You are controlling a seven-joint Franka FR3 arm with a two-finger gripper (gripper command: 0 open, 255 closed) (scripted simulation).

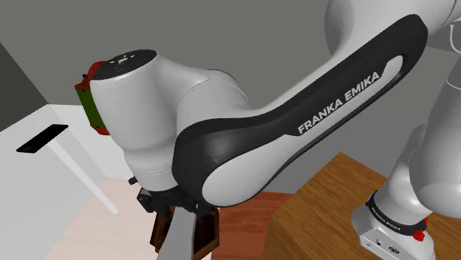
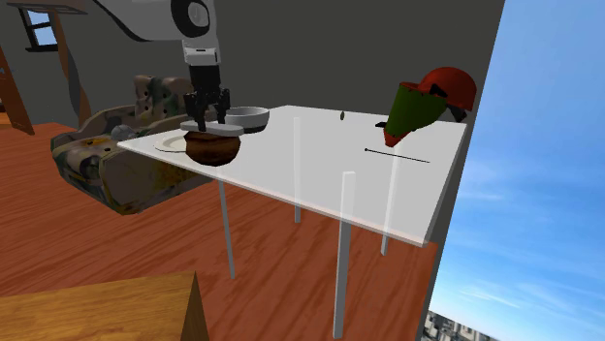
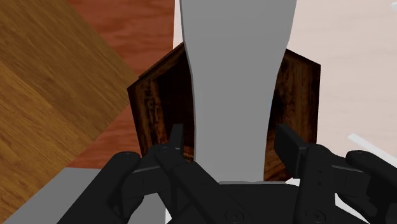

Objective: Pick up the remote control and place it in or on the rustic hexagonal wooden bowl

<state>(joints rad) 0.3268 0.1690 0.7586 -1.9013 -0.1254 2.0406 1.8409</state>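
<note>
Hovered with gripper (image 2: 206,122) over dark wooden hexagonal bowl (image 2: 211,148) near the corner of the table (image 2: 320,179) at the second exterior view's left. Found grey remote (image 3: 232,76) stretched across the bowl's opening, flanked by the gripper; could not tell whether clenched on it or released.

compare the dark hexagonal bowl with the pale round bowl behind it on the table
The hexagonal bowl is dark brown and wood-grained; the round bowl is pale grey-white. The hexagonal bowl has flat sides; the round bowl curves smoothly. The grey remote lies over the hexagonal bowl, between the open tool's fingers; nothing lies over the round bowl. Both sit upright on the white table.
</note>
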